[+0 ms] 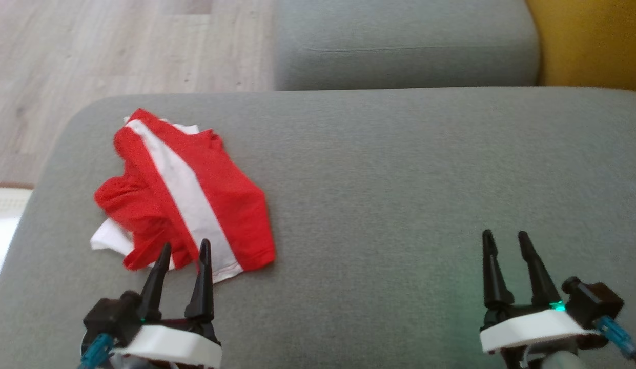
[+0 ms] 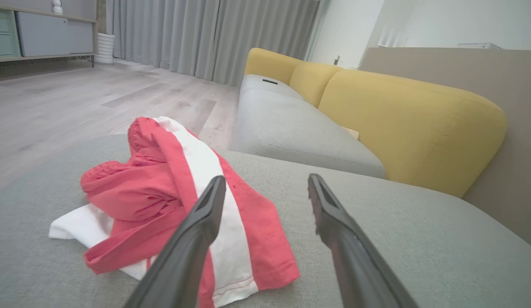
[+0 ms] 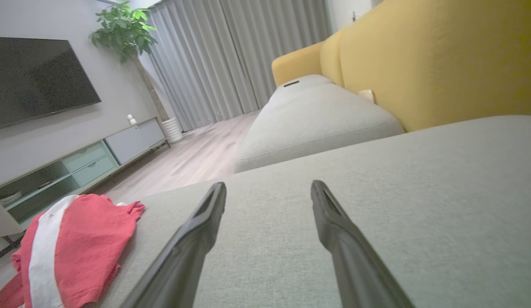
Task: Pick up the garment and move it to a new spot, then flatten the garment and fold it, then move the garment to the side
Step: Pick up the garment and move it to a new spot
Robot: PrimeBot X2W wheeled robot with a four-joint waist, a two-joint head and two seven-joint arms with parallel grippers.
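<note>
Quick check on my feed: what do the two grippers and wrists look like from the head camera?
The left gripper and right gripper match: two long black fingers tapering to points, on a black base above a white wrist shell. A blue cable connector sticks out at each outer side. A small green light glows at the right gripper's base.

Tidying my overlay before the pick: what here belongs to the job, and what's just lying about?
Job: red-and-white garment; grey cushion under it; left gripper; right gripper.
Lying about: yellow backrest; television; potted plant; curtains.
</note>
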